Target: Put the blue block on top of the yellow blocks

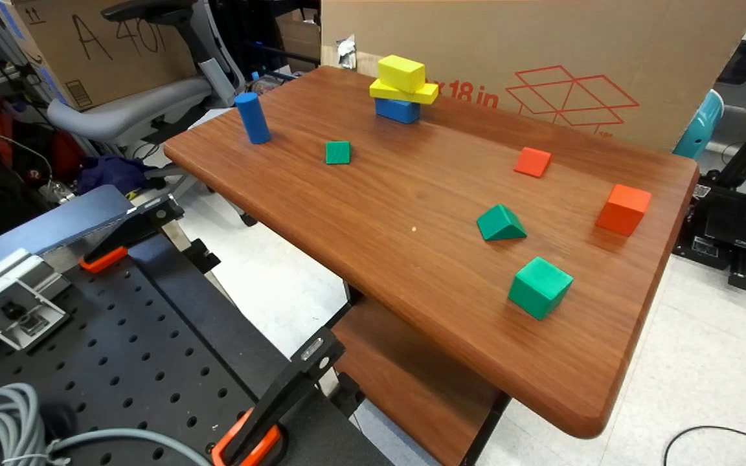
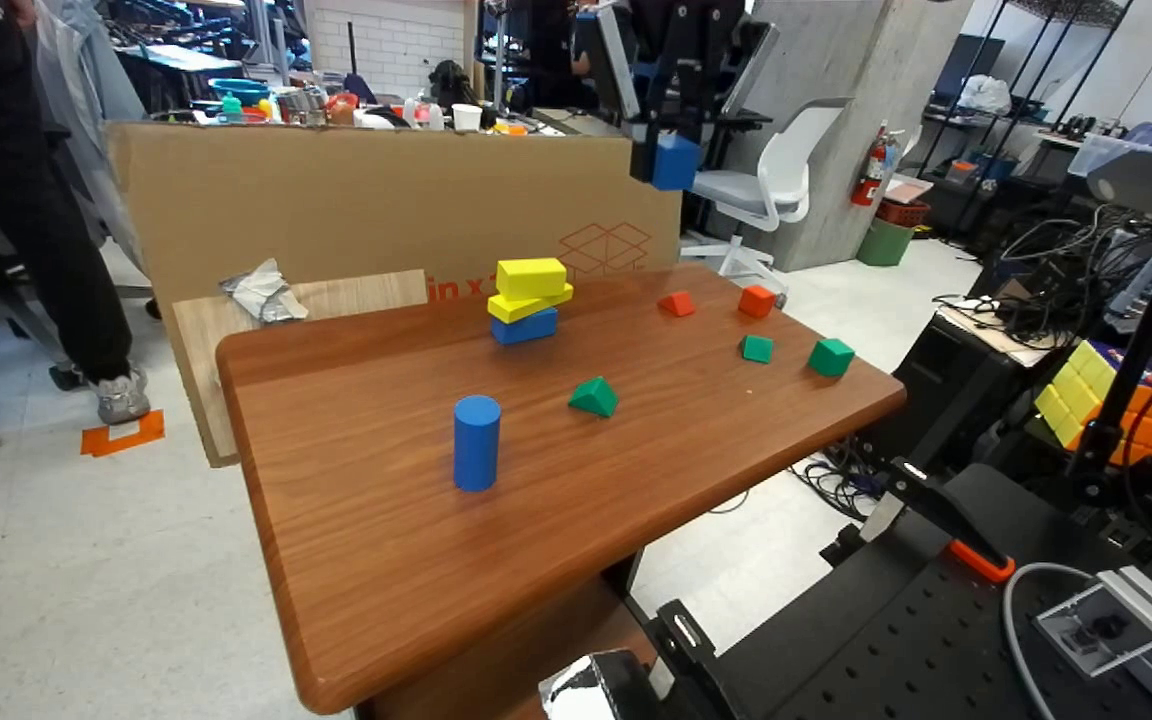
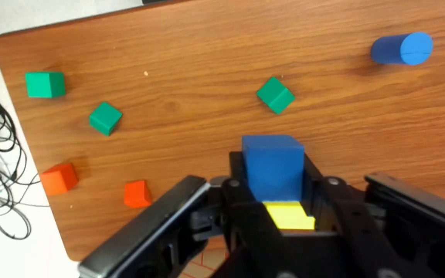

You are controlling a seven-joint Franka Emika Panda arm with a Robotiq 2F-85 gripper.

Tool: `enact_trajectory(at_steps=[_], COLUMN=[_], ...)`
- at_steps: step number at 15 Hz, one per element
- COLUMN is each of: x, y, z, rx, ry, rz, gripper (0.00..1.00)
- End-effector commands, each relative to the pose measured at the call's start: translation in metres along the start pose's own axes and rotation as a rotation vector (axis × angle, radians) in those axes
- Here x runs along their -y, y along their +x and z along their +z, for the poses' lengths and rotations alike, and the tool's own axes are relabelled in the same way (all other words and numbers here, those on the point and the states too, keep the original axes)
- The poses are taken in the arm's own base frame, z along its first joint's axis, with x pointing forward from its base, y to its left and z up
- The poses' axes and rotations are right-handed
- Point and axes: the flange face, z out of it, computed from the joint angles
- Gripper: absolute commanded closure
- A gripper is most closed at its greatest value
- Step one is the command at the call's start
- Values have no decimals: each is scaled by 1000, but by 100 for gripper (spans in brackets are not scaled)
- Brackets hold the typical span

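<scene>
The small blue block (image 2: 676, 162) is held between the fingertips of my gripper (image 2: 664, 150), high above the table in an exterior view. In the wrist view the blue block (image 3: 273, 170) fills the gap between the fingers of my gripper (image 3: 270, 162). The yellow blocks (image 1: 401, 74) are stacked on a blue base block (image 1: 397, 111). A thicker yellow block lies on a flat, skewed yellow one. The yellow blocks (image 2: 531, 278) stand near the cardboard in both exterior views. In the wrist view they (image 3: 290, 216) show partly, below the held block. My gripper is out of an exterior view.
A blue cylinder (image 1: 252, 118) stands upright on the wooden table (image 1: 373, 200). Three green blocks, one here (image 1: 540, 288), and two orange-red blocks, one here (image 1: 623, 209), lie about. A large cardboard sheet (image 2: 336, 200) stands along the table edge behind the stack.
</scene>
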Motion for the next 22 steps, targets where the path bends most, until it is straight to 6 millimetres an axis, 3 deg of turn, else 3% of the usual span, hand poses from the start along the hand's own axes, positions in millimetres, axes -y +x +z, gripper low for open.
enact_trajectory(at_steps=[1,4,11,19,22], x=[1,2,3,33,36], y=[27,48,86,91,96], z=[-19,-10,38,55,59], rx=[-21,-20,11,-18,-18], ry=[-43,-8,48,57,74], rz=[-115,-169,-178,-164,-148], gripper=[92,92,92,92,92])
